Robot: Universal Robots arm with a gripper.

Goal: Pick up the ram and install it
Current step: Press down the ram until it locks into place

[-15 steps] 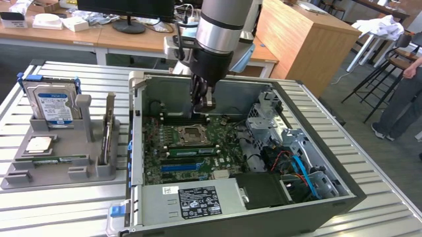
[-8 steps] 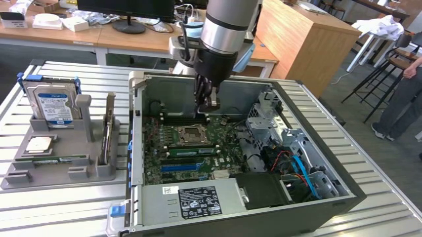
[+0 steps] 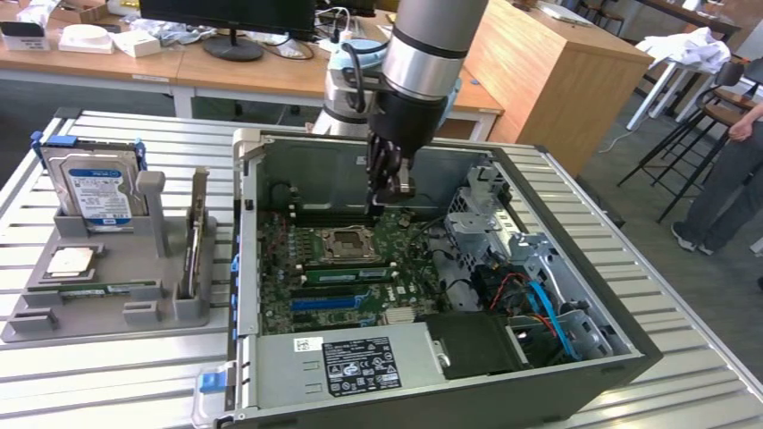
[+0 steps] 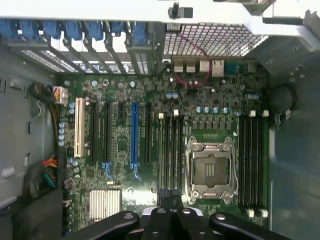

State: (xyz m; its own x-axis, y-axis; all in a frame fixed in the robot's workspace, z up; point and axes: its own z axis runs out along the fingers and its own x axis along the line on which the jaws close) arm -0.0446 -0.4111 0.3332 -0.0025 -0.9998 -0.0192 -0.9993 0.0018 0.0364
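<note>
The claw [image 3: 390, 186] hangs inside the open computer case [image 3: 573, 241], low over the motherboard [image 3: 346, 277], with its black fingers [image 4: 172, 215] pressed together. Nothing is pinched between them. Just below and in front of the claw lies the empty processor socket [image 3: 349, 243], its metal frame bare. In the wrist view the socket [image 4: 210, 167] sits just ahead of the fingertips, flanked by dark memory slots [image 4: 169, 150] on one side and 4 more slots [image 4: 252, 157] on the other.

Well away from the claw, toward the exterior view's left, a grey holder tray [image 3: 120, 286] rests on the slatted metal tabletop [image 3: 107, 375]. The ram [image 3: 105, 290], a long green stick, stands in a memory slot beside the socket. In the tray lie a square silver processor chip [image 3: 70, 262] and an upright blue-labelled hard drive [image 3: 96, 188].

A person [image 3: 733, 170] stands far off at the exterior view's right edge.
</note>
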